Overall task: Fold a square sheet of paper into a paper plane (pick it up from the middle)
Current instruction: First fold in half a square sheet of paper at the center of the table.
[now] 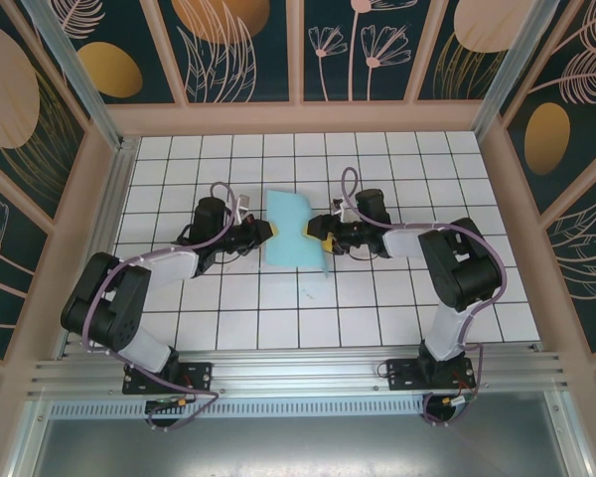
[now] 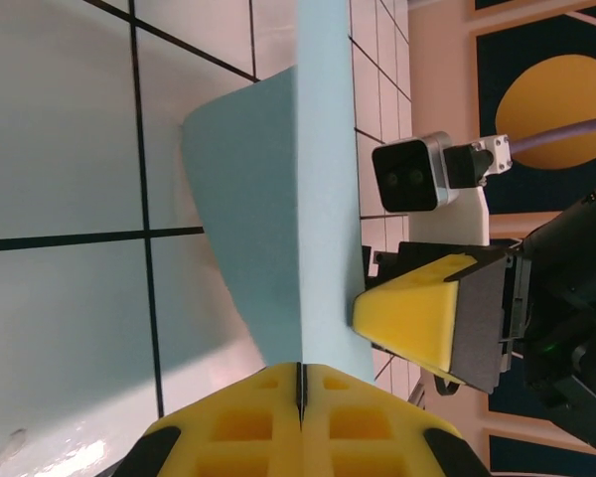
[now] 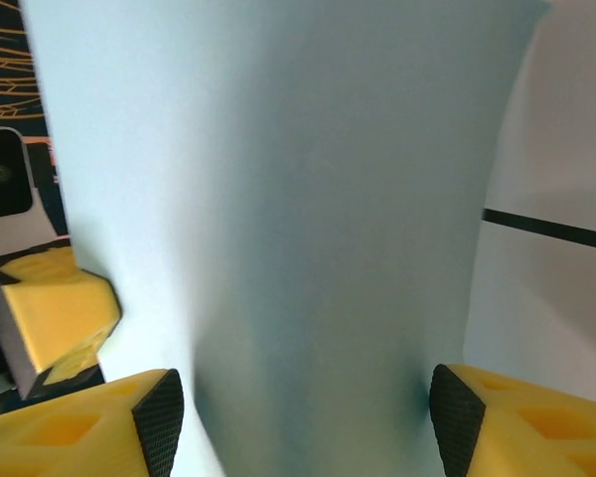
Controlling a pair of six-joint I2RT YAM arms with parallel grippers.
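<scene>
Seen from above, the turquoise sheet of paper (image 1: 290, 231) sits mid-bench (image 1: 228, 323) between the left claw (image 1: 266, 231) and the right claw (image 1: 318, 232), with open tiles on every side. The left wrist view shows the left claw pressed together, pinching the sheet's raised edge. The right wrist view shows the right claw's fingers (image 3: 89, 427) spread, with the bowed sheet between them.

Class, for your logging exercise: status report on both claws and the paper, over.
Left claw shut on edge of sheet of paper. Right claw open, straddling the sheet. Paper bowed between the two claws.
</scene>
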